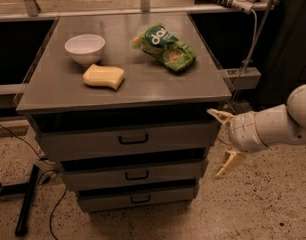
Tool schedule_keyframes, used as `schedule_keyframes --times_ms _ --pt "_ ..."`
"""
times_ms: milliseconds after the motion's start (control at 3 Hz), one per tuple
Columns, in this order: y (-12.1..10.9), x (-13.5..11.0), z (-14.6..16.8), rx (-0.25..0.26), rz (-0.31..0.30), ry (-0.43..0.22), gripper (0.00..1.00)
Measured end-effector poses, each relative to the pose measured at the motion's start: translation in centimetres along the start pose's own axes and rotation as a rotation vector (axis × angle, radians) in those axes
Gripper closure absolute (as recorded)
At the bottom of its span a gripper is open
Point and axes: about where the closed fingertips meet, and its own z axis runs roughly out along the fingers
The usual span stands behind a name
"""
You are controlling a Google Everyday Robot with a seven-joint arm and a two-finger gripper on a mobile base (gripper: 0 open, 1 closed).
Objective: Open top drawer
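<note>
Three grey drawers, all shut: the top drawer (83,146) sits just under the tabletop. Your gripper (224,140) hovers off its right end, fingers spread wide, empty (approach step). Next, bring it to the black handle (133,140).

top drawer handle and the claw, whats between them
Camera view: only the bare grey front of the top drawer, right of its handle. The open claw hangs just past the drawer's right end.

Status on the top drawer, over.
Gripper open, right of cabinet, touching nothing. Top drawer shut. Nothing blocking handle.
</note>
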Motion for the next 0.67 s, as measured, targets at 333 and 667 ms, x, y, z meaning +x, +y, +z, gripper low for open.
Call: schedule_keyframes --times_ms 333,667 --pt "0.1 -0.2 0.3 0.001 -0.007 0.007 0.00" --pt "-0.6 0.8 2.7 -0.008 0.006 0.030 0.00"
